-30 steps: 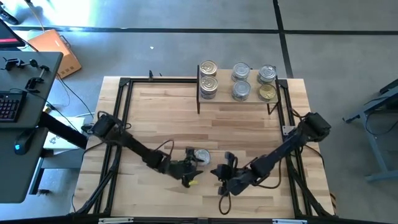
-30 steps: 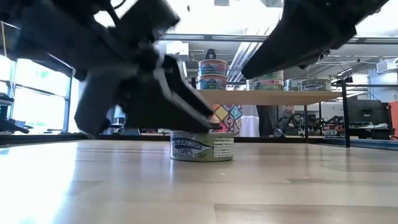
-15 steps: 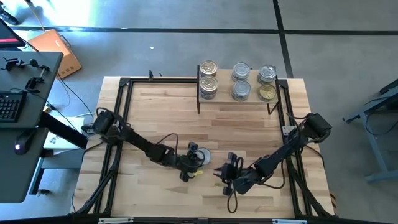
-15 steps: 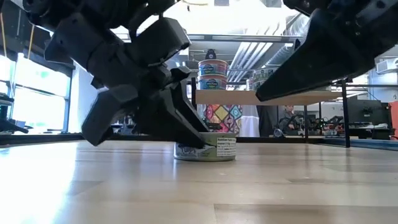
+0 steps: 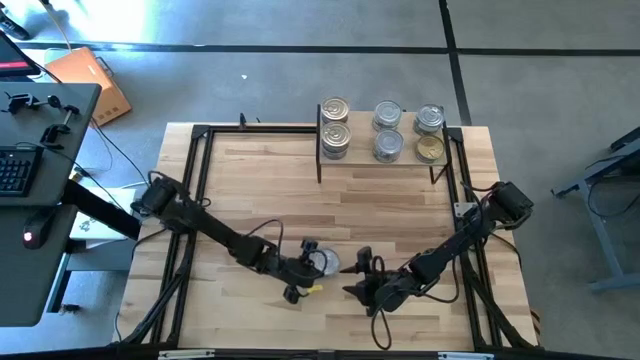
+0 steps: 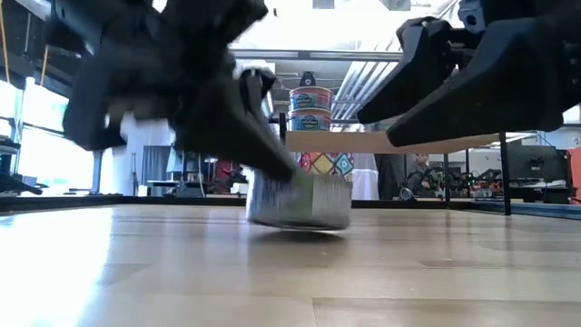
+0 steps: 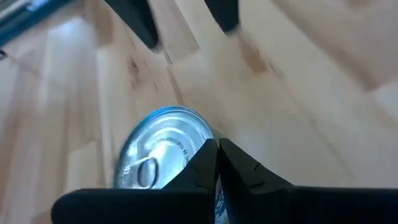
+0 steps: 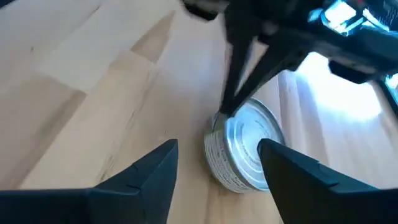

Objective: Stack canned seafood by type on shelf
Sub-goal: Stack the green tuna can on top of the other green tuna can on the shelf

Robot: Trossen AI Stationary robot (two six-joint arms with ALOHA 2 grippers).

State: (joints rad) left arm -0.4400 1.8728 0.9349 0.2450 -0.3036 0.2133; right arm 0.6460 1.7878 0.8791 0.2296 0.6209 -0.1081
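One silver tin of canned seafood (image 5: 325, 262) is held just above the tabletop near its front middle. In the low view this tin (image 6: 300, 202) is blurred and looks tipped. My left gripper (image 7: 216, 146) is shut, with its tips at the tin's lid edge. My right gripper (image 8: 217, 155) is open, just to the tin's right, and its two fingers point at the tin from a short way off without touching it. Several more tins stand on the wooden shelf (image 5: 380, 160) at the table's far edge. Two of them are stacked at the shelf's left end (image 6: 310, 107). My left gripper touches the tin with its shut fingertips (image 8: 229, 102) at the lid's rim (image 7: 200, 147), on the side facing my left arm. The fingers slant down from the table's left. The tin's underside is lifted just off the tabletop, seemingly tilted. The tin's rim is pinched between the fingers.
A black metal frame (image 5: 195, 200) runs round the tabletop. Bare wood lies between the tin and the shelf. Left of the table stand a desk with a keyboard (image 5: 15, 170) and a cardboard box (image 5: 90, 80).
My left gripper has shut. Its tips have come off the tin's sides onto the lid's rim, and the hand has moved a little sideways. The tin has shifted and now looks tipped and blurred. My right gripper has rolled at the wrist and sunk slightly toward the tin.
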